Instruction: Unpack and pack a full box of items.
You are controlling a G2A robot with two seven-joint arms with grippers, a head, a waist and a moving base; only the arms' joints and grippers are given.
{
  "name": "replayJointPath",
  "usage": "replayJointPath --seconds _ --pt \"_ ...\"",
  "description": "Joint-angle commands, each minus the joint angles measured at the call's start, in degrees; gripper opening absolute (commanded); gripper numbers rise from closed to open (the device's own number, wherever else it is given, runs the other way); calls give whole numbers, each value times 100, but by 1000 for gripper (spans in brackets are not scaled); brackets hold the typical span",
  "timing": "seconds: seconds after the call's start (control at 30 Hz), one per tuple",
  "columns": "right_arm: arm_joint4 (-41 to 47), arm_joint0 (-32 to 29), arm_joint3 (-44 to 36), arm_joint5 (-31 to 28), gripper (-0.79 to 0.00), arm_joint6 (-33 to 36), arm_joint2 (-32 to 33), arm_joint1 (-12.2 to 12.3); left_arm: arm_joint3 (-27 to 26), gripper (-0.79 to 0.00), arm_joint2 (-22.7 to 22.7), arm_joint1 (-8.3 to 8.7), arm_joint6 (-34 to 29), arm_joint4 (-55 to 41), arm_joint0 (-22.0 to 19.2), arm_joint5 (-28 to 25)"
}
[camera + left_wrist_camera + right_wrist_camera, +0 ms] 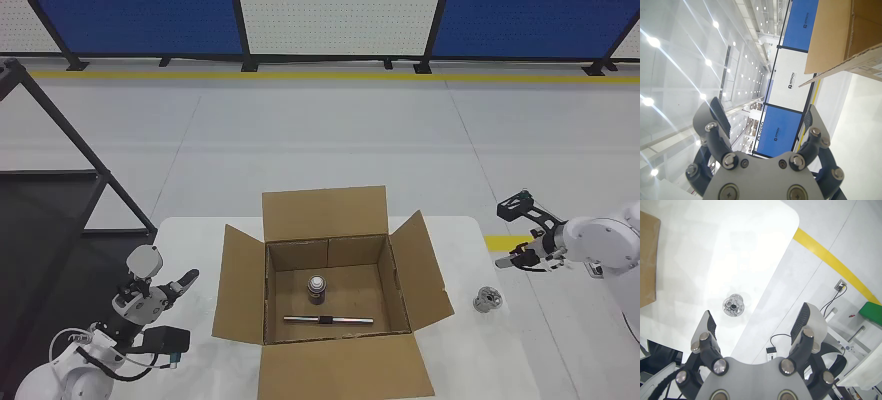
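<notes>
Top view: box (325, 290), mid tabletop (195, 245), holds rod (328, 320) and bottle (317, 289); spool (486, 299) lies near the right edge. Left hand (764, 113) and right hand (756, 319) are spread, empty. Best to straddle the bottle squarely and lift straight.

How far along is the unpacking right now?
Done: a round metal part lies on the table beside the cardboard box. In hand: nothing; left pincer and right pincer are open and empty. Left: a small canister and a metal rod sit inside the box.

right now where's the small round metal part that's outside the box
In the top view the round part lies on the white table, right of the right flap of the box, near the table's right edge.
</notes>
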Motion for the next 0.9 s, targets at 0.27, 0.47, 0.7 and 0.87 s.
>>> replayJointPath --seconds 0.27,0.47,0.7,0.87 --pt "310 -2294 -4000 374 0 623 2501 847 0 0 0 0 0 0 0 0" --pt "425 -2899 -5468 515 0 768 3018 952 0 0 0 0 0 0 0 0" --pt "372 -2983 -6034 784 0 774 2935 951 0 0 0 0 0 0 0 0" --pt "372 -2983 -6034 784 0 774 2935 951 0 0 0 0 0 0 0 0"
